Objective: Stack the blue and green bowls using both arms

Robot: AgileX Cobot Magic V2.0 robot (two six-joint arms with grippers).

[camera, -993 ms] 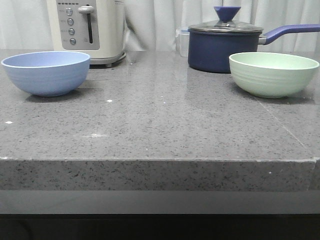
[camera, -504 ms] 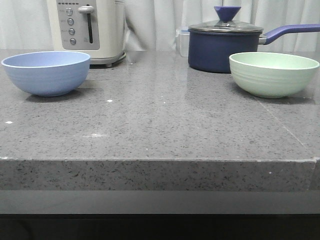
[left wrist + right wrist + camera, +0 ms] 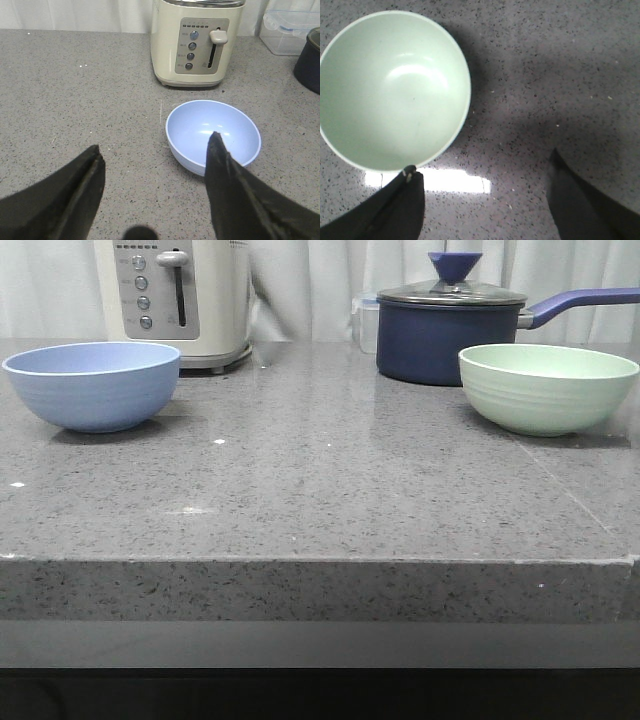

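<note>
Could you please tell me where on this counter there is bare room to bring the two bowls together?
The broad bare stretch lies between the blue bowl and green bowl, reaching the counter's near edge. It is crowded at the back: the toaster behind the blue bowl, the saucepan and a clear container by the green.
</note>
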